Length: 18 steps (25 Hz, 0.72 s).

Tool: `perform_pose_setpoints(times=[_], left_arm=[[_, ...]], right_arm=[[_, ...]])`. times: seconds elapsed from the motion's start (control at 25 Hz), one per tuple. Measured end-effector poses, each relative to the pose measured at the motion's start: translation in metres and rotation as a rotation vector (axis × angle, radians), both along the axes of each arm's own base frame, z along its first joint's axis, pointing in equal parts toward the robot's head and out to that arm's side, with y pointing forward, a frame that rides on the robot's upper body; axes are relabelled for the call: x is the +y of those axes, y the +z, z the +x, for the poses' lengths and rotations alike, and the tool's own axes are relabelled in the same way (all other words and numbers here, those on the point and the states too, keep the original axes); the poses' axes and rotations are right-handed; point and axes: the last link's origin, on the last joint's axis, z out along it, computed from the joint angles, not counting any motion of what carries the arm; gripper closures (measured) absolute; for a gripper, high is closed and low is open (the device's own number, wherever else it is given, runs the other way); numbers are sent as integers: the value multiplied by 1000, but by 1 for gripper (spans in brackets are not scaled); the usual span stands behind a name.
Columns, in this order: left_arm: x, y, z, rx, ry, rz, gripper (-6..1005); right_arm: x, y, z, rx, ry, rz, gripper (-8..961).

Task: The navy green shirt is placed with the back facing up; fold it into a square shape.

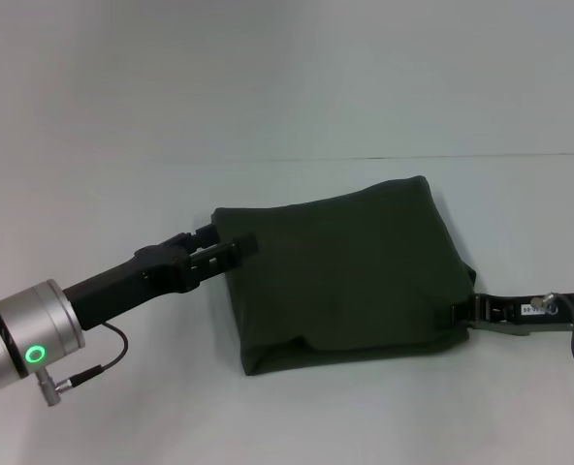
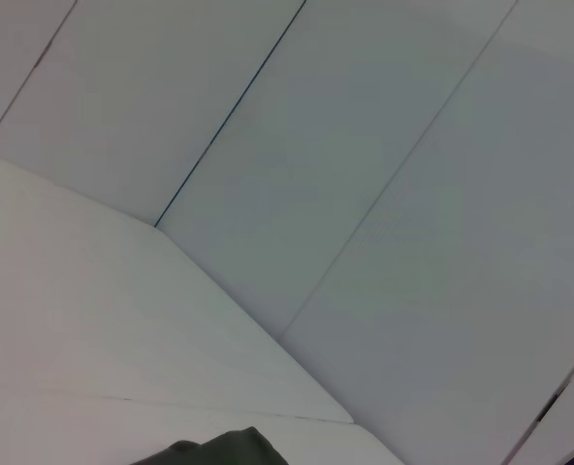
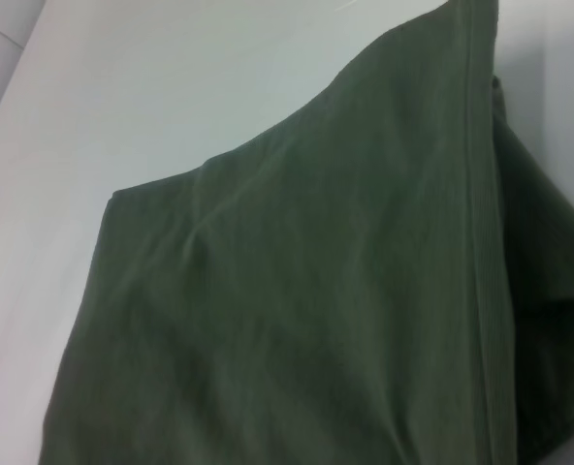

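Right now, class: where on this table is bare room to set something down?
Bare table lies in front of the navy green shirt and behind it. Crowded: the left gripper at its left edge, the right gripper at its right.

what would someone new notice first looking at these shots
First, the navy green shirt, already folded into a rough, slightly skewed rectangle in the middle of the white table. Next, the two grippers flanking it: the left gripper at the fold's left edge near its far corner, and the right gripper at its right edge near the near corner.
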Motion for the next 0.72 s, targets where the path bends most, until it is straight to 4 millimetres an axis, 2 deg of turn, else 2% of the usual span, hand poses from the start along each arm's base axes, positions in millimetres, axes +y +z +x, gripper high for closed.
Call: perform_pose_setpoints(times=[0.72], left_arm=[[0,2,-2,-4,9,9,78]], right_arm=[[-7,-12,-10,59,28,-8,898]])
